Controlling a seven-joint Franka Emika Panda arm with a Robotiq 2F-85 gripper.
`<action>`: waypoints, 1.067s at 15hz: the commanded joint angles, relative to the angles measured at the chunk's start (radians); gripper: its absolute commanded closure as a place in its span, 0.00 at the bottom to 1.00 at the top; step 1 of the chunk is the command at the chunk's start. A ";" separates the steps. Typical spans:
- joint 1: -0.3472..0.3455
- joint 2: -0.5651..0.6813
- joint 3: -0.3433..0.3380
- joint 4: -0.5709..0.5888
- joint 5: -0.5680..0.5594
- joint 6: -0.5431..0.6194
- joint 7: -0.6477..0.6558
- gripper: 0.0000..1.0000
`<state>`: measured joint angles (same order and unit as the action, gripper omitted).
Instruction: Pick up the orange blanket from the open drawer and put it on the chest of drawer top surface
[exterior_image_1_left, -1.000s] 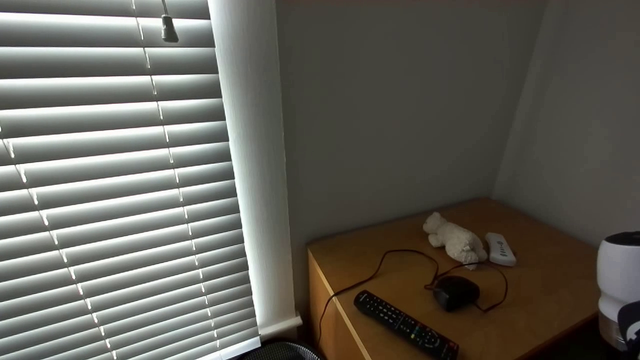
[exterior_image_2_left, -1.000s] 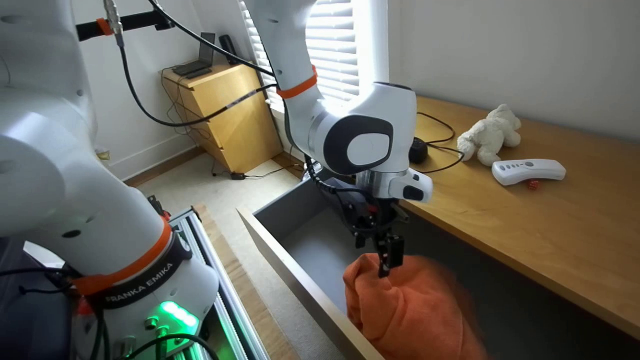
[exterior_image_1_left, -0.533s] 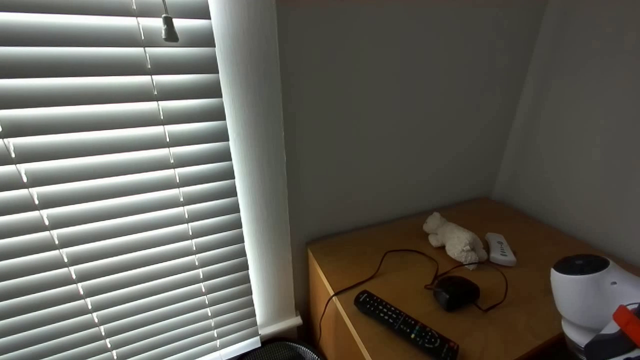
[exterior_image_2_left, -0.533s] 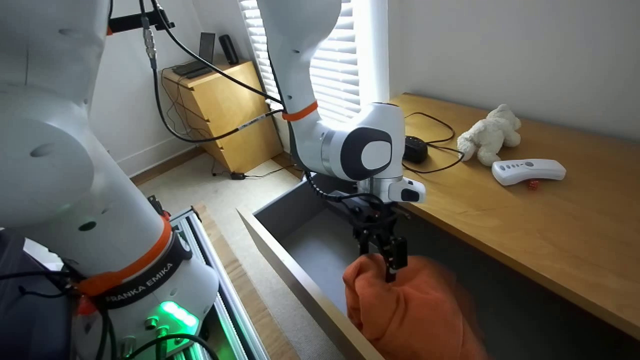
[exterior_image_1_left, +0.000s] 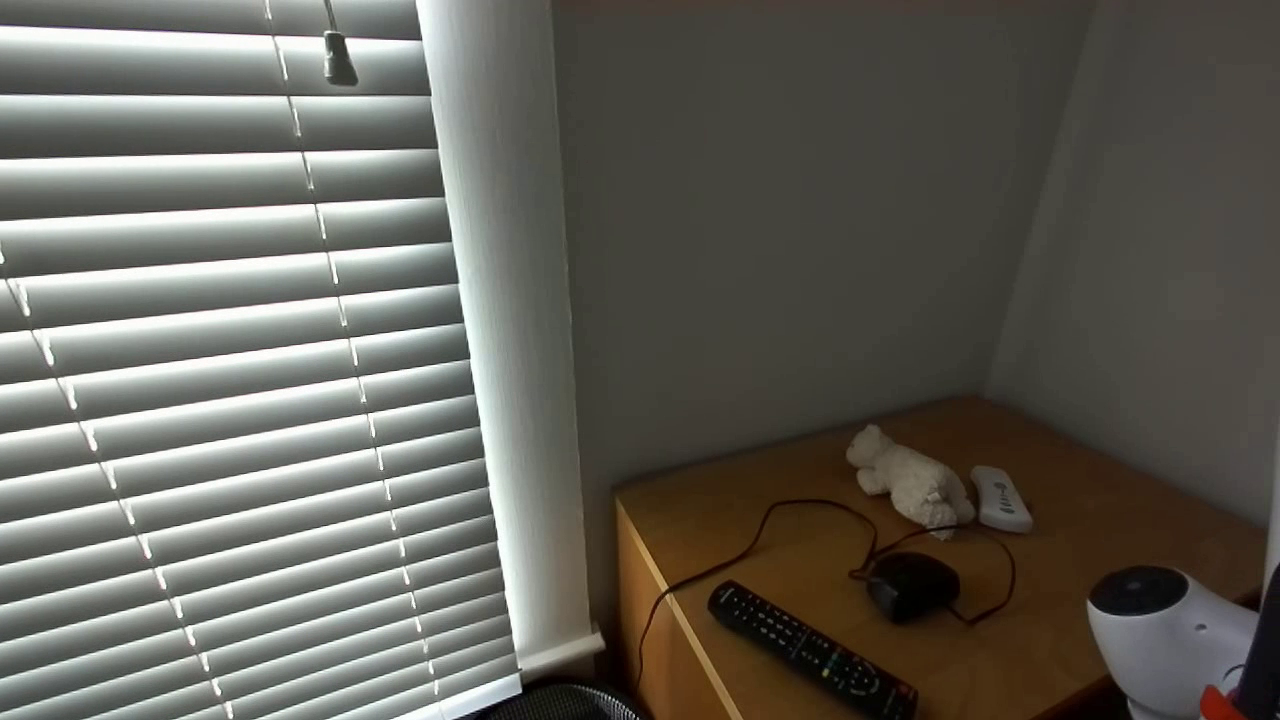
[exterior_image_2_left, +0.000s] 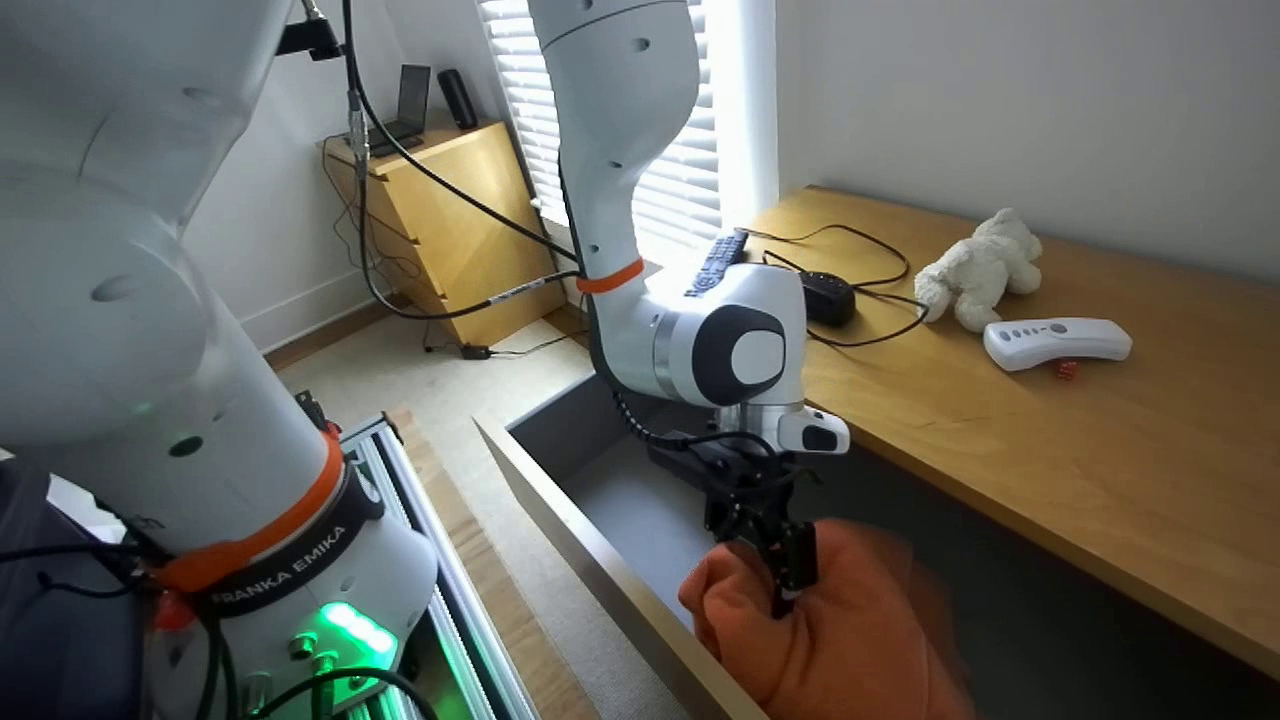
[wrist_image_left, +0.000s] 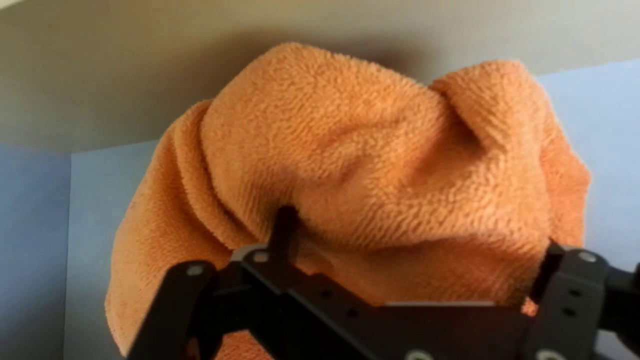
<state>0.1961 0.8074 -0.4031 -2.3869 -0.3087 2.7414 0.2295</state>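
The orange blanket (exterior_image_2_left: 850, 640) lies bunched in the open drawer (exterior_image_2_left: 590, 560), and its fuzzy folds fill the middle of the wrist view (wrist_image_left: 360, 140). My gripper (exterior_image_2_left: 752, 580) points down into the top of the blanket. In the wrist view my gripper's fingers (wrist_image_left: 418, 234) are wide apart, with blanket folds bulging between them. One fingertip presses into the cloth; the other is at the cloth's right side, its tip partly hidden. The chest of drawers' top surface (exterior_image_2_left: 1010, 440) is beside and above the drawer; it also shows in an exterior view (exterior_image_1_left: 1060, 570).
On the top are a white plush bear (exterior_image_2_left: 980, 265), a white controller (exterior_image_2_left: 1057, 340), a small red die (exterior_image_2_left: 1067, 370), a black corded device (exterior_image_2_left: 828, 298) and a black remote (exterior_image_1_left: 810, 648). The top's front edge (exterior_image_2_left: 950, 480) runs close beside my wrist.
My arm has moved down, lowering the gripper from just above the blanket into its top folds. The cloth's top is pushed down slightly. The remote has come into view behind the wrist.
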 joint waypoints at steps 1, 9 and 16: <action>0.021 0.101 -0.032 0.038 -0.034 0.051 -0.002 0.00; 0.098 0.285 -0.129 0.054 0.037 0.505 -0.068 0.00; -0.026 0.306 -0.028 0.037 0.194 0.622 -0.227 0.47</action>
<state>0.2428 1.0948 -0.4889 -2.3589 -0.1665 3.3319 0.0663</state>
